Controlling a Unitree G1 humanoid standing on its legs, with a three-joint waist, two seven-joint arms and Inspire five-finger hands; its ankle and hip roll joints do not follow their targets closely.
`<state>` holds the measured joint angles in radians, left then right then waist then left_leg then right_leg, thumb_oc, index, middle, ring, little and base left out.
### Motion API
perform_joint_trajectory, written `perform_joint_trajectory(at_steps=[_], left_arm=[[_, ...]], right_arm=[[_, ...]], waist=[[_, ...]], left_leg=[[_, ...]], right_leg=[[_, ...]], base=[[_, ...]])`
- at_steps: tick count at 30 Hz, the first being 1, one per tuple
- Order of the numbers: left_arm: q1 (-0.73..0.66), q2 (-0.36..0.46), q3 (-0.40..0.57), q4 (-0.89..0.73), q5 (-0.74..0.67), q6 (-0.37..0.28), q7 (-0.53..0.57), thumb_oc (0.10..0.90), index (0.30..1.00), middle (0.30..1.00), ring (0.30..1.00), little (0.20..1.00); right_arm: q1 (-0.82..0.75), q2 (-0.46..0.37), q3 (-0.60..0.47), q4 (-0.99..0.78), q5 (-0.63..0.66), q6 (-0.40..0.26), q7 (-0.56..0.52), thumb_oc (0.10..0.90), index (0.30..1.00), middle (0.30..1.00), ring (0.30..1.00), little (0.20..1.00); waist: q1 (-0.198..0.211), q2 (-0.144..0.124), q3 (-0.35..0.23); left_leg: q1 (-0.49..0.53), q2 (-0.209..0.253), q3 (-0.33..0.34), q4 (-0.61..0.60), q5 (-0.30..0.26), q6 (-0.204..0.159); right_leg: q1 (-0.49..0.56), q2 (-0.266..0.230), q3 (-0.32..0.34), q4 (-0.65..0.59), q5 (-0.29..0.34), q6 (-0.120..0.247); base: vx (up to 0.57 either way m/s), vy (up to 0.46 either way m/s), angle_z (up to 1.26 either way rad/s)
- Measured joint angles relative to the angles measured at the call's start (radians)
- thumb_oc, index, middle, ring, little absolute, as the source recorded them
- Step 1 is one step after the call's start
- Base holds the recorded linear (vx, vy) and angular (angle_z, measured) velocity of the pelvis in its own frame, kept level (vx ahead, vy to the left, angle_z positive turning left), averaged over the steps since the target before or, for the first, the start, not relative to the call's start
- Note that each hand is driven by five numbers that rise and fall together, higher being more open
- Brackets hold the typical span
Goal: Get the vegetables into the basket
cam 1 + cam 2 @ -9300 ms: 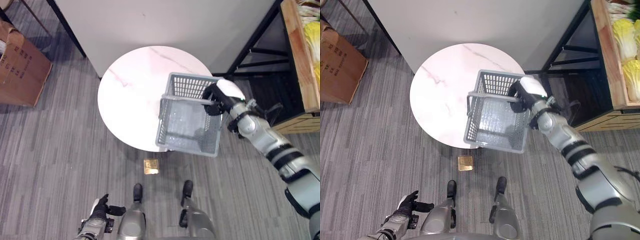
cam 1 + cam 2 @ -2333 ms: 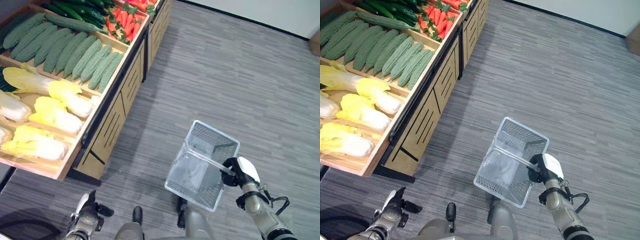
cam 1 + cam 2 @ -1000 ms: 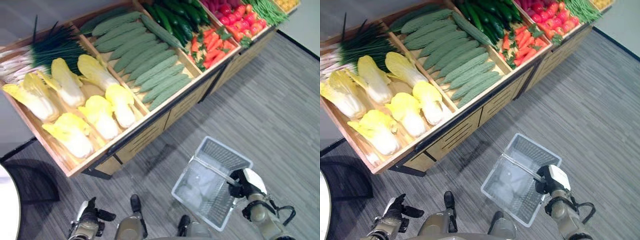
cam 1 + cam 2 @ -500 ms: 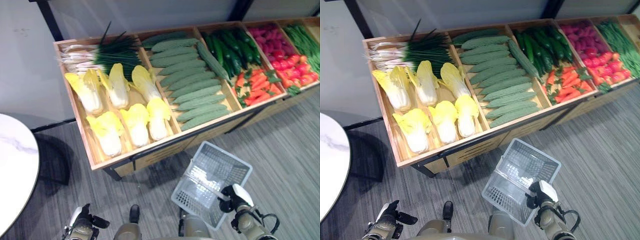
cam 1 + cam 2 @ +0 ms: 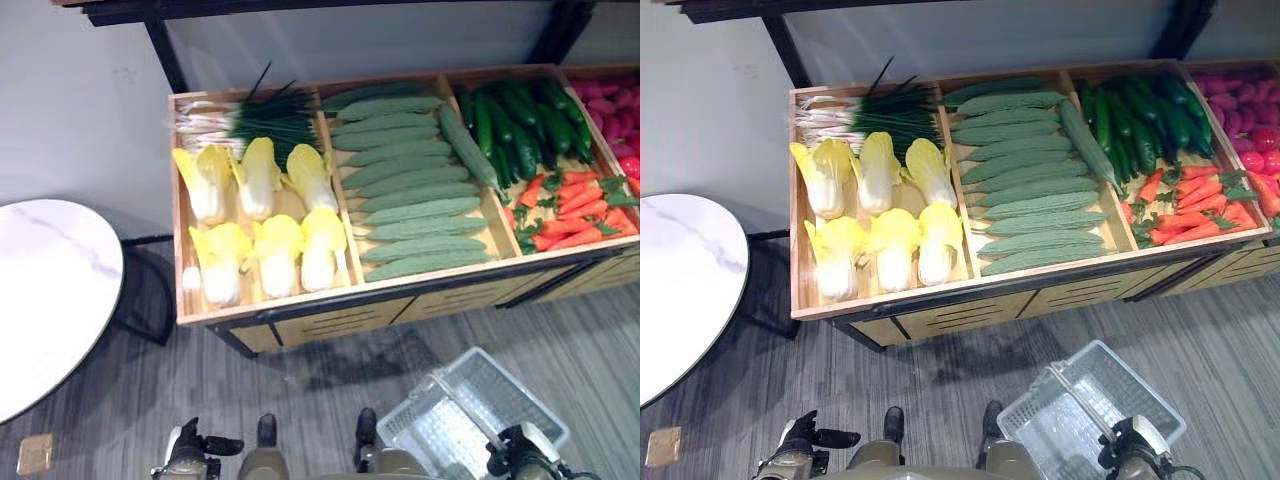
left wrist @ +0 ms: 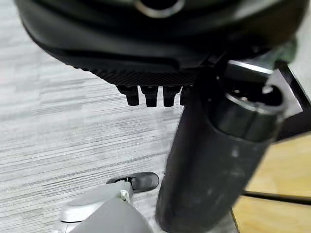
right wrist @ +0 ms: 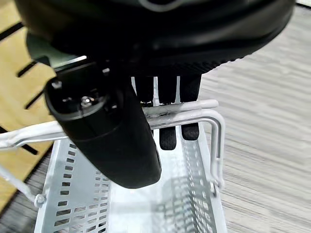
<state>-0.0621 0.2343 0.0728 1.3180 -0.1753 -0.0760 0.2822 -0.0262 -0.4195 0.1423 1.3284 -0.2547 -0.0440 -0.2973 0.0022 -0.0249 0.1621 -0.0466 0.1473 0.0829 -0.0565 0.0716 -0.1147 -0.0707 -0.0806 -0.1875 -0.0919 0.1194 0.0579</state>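
An empty grey plastic basket [image 5: 470, 420] hangs low over the floor in front of the stand. My right hand [image 5: 527, 462] is shut on its wire handle [image 7: 187, 108], fingers curled round the bar. The wooden stand [image 5: 330, 318] holds yellow-white cabbages [image 5: 265, 215], ridged green gourds [image 5: 415, 180], dark cucumbers [image 5: 520, 120], carrots [image 5: 570, 210], spring onions [image 5: 250, 115] and red vegetables [image 5: 615, 100]. My left hand [image 5: 190, 455] hangs low at my left side, fingers relaxed and holding nothing, well short of the stand.
A round white marble table [image 5: 50, 300] stands to the left of the stand. A small golden square [image 5: 35, 452] lies on the grey plank floor below it. A black frame [image 5: 165, 45] rises behind the stand against a pale wall.
The camera has swung, so the stand now sits square across the upper view and more of the table shows at the left. The basket stays in my right hand, lower in view.
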Motion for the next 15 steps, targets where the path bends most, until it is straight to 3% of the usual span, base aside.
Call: perform_joint_trajectory(at_steps=[1, 5, 9, 13, 15], left_arm=[[0.002, -0.002, 0.077, 0.023, -0.061, 0.0, 0.016, 0.9, 1.0, 1.0, 1.0, 1.0], [0.002, 0.031, 0.229, 0.06, -0.207, -0.004, 0.097, 0.9, 1.0, 1.0, 1.0, 1.0], [0.001, 0.131, 0.373, 0.097, -0.328, -0.012, 0.205, 0.9, 1.0, 1.0, 1.0, 1.0], [-0.008, 0.208, 0.37, 0.064, -0.334, -0.027, 0.27, 0.9, 1.0, 1.0, 1.0, 1.0], [0.001, 0.219, 0.353, -0.072, -0.323, -0.026, 0.327, 0.9, 1.0, 1.0, 1.0, 1.0]], right_arm=[[0.001, 0.001, 0.001, 0.006, 0.0, 0.002, 0.0, 0.4, 0.3, 0.3, 0.3, 0.3], [0.033, 0.003, 0.001, 0.014, 0.0, 0.014, 0.001, 0.4, 0.3, 0.3, 0.3, 0.3], [0.05, 0.003, 0.001, 0.035, -0.001, 0.021, 0.007, 0.4, 0.3, 0.3, 0.3, 0.3], [0.053, 0.003, 0.001, 0.033, -0.001, 0.017, 0.007, 0.4, 0.3, 0.3, 0.3, 0.3], [0.067, 0.003, 0.0, 0.034, -0.001, 0.009, 0.007, 0.4, 0.3, 0.3, 0.3, 0.3]], waist=[[0.0, 0.002, -0.002], [-0.007, 0.017, -0.017], [-0.015, 0.022, -0.045], [-0.015, 0.015, -0.054], [-0.006, 0.009, -0.055]], left_leg=[[0.014, -0.001, 0.014, -0.019, 0.001, 0.002], [0.026, -0.005, 0.018, -0.036, 0.013, 0.011], [0.038, -0.005, 0.036, -0.031, 0.018, 0.007], [0.042, -0.01, 0.035, -0.032, 0.018, 0.007], [0.038, -0.012, 0.029, -0.032, 0.018, 0.006]], right_leg=[[0.0, -0.001, 0.011, 0.0, 0.003, 0.004], [0.0, -0.003, 0.015, 0.003, 0.006, 0.009], [0.006, -0.003, 0.022, 0.005, 0.018, 0.009], [0.011, -0.007, 0.022, 0.005, 0.017, 0.01], [0.011, -0.01, 0.019, 0.005, 0.015, 0.015]], base=[[0.04, 0.003, -0.38], [0.01, 0.041, -0.06], [0.0, 0.046, -0.06], [-0.02, 0.029, 0.02], [-0.02, 0.03, 0.07]])
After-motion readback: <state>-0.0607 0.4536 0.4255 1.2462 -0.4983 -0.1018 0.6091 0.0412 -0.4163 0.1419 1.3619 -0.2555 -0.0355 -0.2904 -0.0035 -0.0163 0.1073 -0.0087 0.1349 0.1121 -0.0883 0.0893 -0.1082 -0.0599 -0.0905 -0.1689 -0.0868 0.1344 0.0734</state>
